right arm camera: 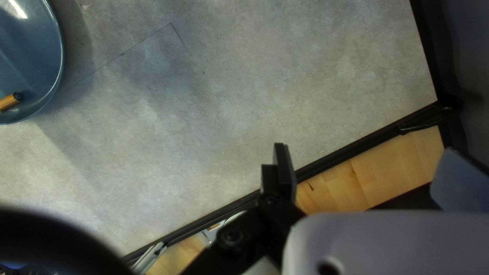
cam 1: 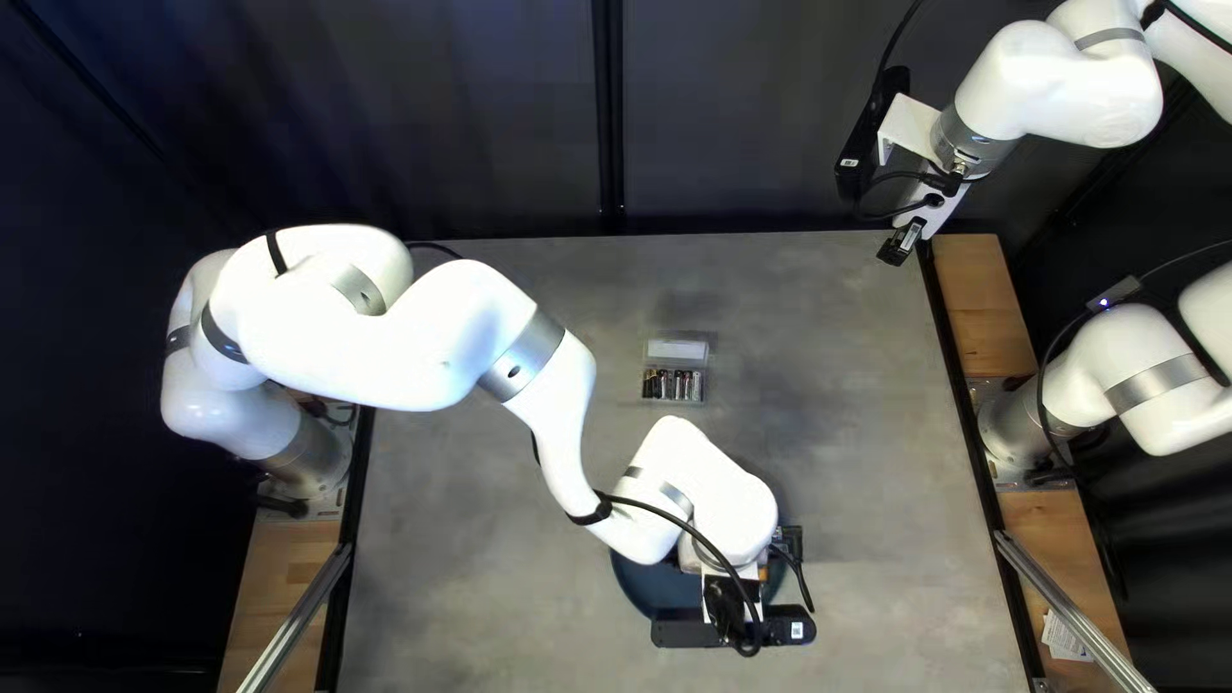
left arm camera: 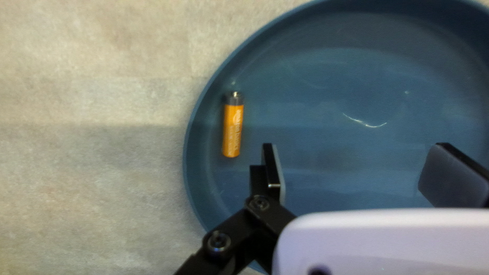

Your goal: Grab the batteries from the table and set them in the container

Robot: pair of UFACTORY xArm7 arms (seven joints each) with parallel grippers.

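Hovering over blue dish (left arm camera: 326,97), our left hand (left arm camera: 354,165) has fingers wide apart; orange battery (left arm camera: 233,125) lies in dish, outside grip beside one finger, long axis probably square to closing.

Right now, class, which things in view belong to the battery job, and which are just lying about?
Belongs to the job:
orange battery, in the blue dish
batteries, in the small case, probably the container
left gripper, open over the dish

Just lying about:
white paper, on the wooden ledge
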